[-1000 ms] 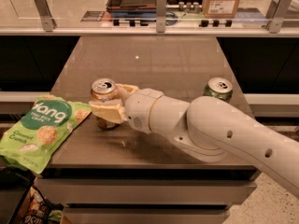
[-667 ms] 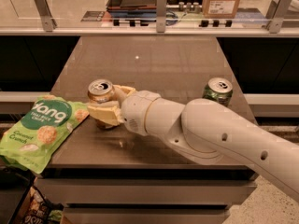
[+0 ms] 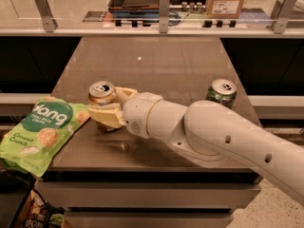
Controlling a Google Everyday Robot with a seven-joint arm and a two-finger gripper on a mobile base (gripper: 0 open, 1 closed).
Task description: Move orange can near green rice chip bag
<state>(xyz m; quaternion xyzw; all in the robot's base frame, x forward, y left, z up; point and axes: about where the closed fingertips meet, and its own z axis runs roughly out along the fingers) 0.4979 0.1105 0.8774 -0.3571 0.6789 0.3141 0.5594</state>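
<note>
Dark counter (image 3: 156, 65) carries the orange can (image 3: 101, 90) upright just beside the green rice chip bag (image 3: 40, 129), with the gripper (image 3: 106, 104) letting go of its middle. It is probably light, rigid and slick, so that mid-wall hold suited it

Green can (image 3: 221, 93) on dark table (image 3: 156, 65), cardboard box (image 3: 227, 1) behind
</note>
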